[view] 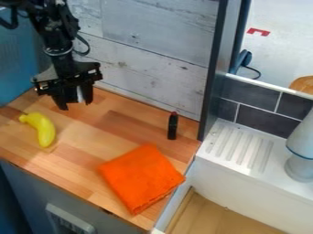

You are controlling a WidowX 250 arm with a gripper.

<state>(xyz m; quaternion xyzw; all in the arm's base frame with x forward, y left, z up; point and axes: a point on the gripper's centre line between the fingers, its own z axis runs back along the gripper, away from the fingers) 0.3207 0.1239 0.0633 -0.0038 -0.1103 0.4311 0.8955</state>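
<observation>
Banana [43, 130] on the bench [87, 161], probably light, firm, slightly slick, best pinched mid-curve, and the claw [76, 104] hangs released!

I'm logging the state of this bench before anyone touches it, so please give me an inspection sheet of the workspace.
Surface: wooden counter; no spills seen.
Nearest the gripper: yellow banana-shaped object, lying at the counter's left.
Clutter: folded orange cloth near the front edge; slim black object with a red tip, behind the cloth.
Gripper: black gripper over the back left of the counter, fingers apart, no held object discernible.
Cables: dark cable looping beside the arm; another cable beyond the partition.
Surroundings: whitewashed plank wall behind; white ridged drainboard to the right.
</observation>
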